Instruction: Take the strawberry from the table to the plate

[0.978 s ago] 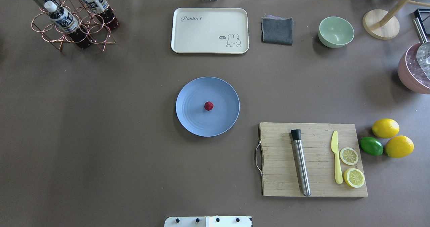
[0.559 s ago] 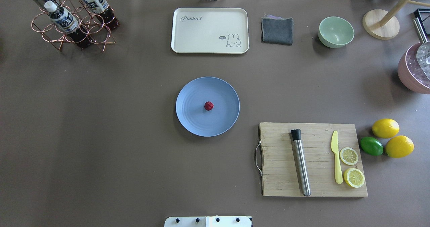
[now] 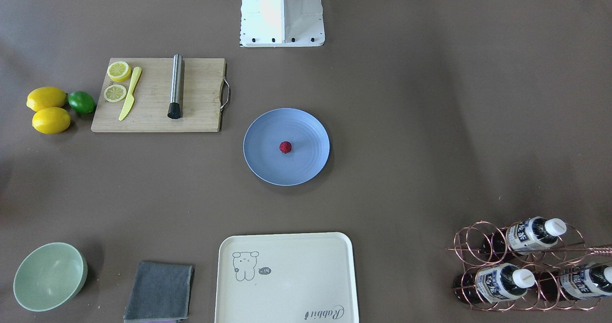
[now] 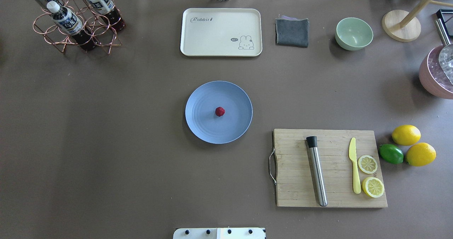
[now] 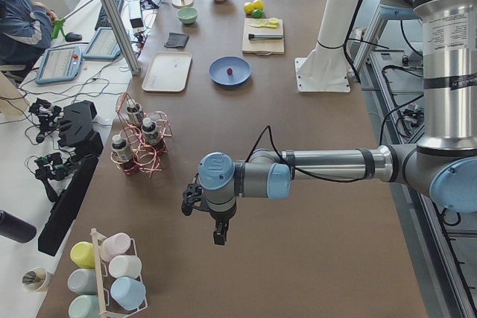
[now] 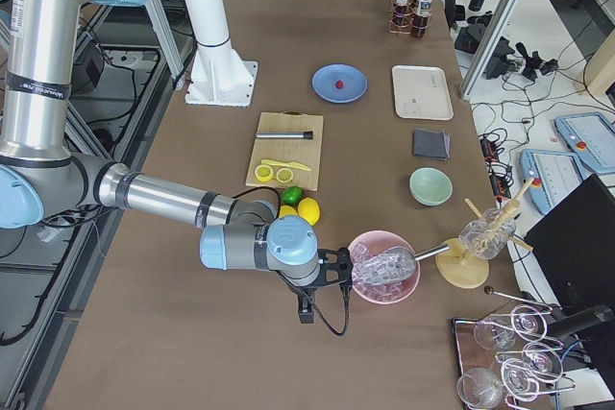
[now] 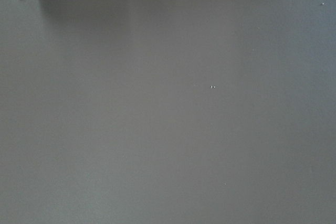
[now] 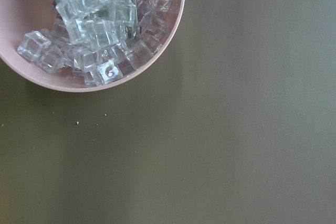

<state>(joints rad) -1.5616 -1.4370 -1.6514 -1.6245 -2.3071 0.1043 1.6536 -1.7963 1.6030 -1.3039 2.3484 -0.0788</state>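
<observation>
The small dark-red strawberry [image 4: 219,111] [image 3: 285,146] lies at the middle of the round blue-grey plate [image 4: 203,127] [image 3: 265,163], which sits on the grey-brown table [image 4: 106,143]. No arm is over the plate. My left gripper [image 5: 218,234] hangs over bare table far off at the left end, seen only in the exterior left view. My right gripper [image 6: 306,312] hangs at the right end beside a pink bowl of ice, seen only in the exterior right view. I cannot tell whether either is open or shut.
A cutting board [image 4: 331,168] with a steel muddler, yellow knife and lemon slices lies right of the plate; two lemons and a lime [image 4: 391,153] sit beside it. At the back stand a cream tray [image 4: 221,32], grey cloth, green bowl [image 4: 354,33] and bottle rack [image 4: 76,19]. The pink ice bowl [image 4: 437,74] is far right.
</observation>
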